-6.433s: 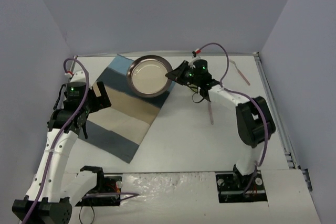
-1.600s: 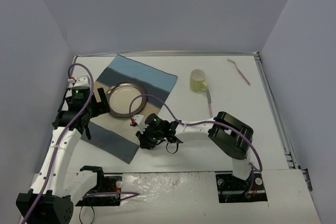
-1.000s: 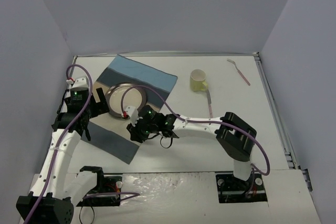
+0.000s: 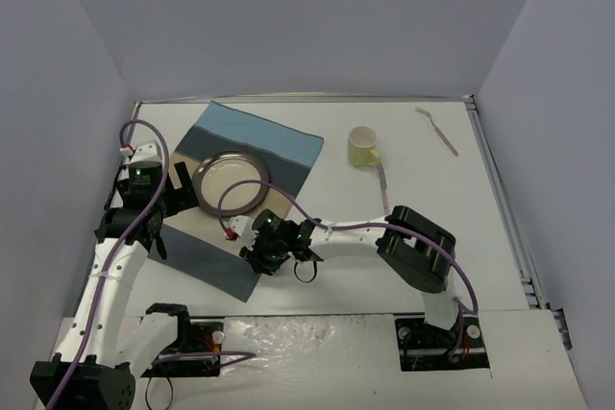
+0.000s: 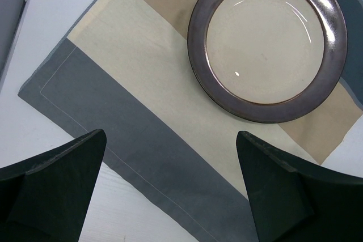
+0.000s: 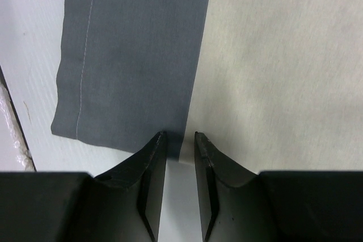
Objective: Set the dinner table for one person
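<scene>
A blue, beige and grey striped placemat (image 4: pixel 279 141) lies skewed on the left of the white dinner table (image 4: pixel 336 276). A cream plate with a dark rim (image 4: pixel 231 182) rests on it. My right gripper (image 4: pixel 258 253) is low at the mat's near right edge. In the right wrist view its jaws (image 6: pixel 180 135) stand a narrow gap apart astride that edge, where the grey stripe (image 6: pixel 136 38) meets the beige; nothing is pinched. My left gripper (image 4: pixel 173 201) hovers wide open over the mat's left side. The left wrist view shows the plate (image 5: pixel 266 38) beyond the gripper (image 5: pixel 170 134).
A pale yellow cup (image 4: pixel 362 147) stands right of the mat, with a knife (image 4: pixel 382 187) lying just below it. A pink utensil (image 4: pixel 438 130) lies at the back right near the metal rail (image 4: pixel 500 199). Grey walls close in the table.
The plate went from the mat's far corner to its middle and was let go. In the last second the right gripper drew back to the mat's near right edge; the near corner shifted slightly right.
</scene>
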Available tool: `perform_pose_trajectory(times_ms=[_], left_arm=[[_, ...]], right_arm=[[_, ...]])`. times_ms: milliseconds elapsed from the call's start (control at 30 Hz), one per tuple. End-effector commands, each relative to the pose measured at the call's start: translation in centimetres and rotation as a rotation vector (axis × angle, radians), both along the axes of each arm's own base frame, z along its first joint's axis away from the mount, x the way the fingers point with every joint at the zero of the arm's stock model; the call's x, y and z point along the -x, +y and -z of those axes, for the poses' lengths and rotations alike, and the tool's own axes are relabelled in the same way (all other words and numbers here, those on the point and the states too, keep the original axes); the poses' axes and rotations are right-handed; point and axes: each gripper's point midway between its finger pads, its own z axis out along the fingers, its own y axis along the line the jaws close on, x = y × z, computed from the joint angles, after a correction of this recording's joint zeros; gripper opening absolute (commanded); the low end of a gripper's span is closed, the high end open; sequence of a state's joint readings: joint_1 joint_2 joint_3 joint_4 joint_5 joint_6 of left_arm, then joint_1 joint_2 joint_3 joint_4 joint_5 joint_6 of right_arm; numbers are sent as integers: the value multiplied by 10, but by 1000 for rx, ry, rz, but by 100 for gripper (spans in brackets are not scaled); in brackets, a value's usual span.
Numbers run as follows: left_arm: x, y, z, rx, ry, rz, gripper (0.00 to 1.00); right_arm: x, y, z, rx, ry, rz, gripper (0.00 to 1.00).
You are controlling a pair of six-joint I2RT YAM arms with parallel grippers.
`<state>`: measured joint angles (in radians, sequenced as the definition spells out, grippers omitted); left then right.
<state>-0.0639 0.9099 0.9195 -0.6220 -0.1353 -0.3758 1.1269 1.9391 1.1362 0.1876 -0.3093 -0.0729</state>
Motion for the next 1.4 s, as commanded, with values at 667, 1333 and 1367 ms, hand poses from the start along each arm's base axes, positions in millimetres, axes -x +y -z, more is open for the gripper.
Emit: perform_pose_trajectory(times_ms=[667,1333,1367], left_arm=[[-48,-57,-45,76,-70,182,97],[-72,-74,-13,9,22,269,97],[-71,-73,-13,6,20,267,97]], right_arm=[[-205,-255,-157,-165,-214,1009,70],[-300,-312,-131,-73,-230,1063,66],[-303,-310,-130,-69,-234,1043,66]])
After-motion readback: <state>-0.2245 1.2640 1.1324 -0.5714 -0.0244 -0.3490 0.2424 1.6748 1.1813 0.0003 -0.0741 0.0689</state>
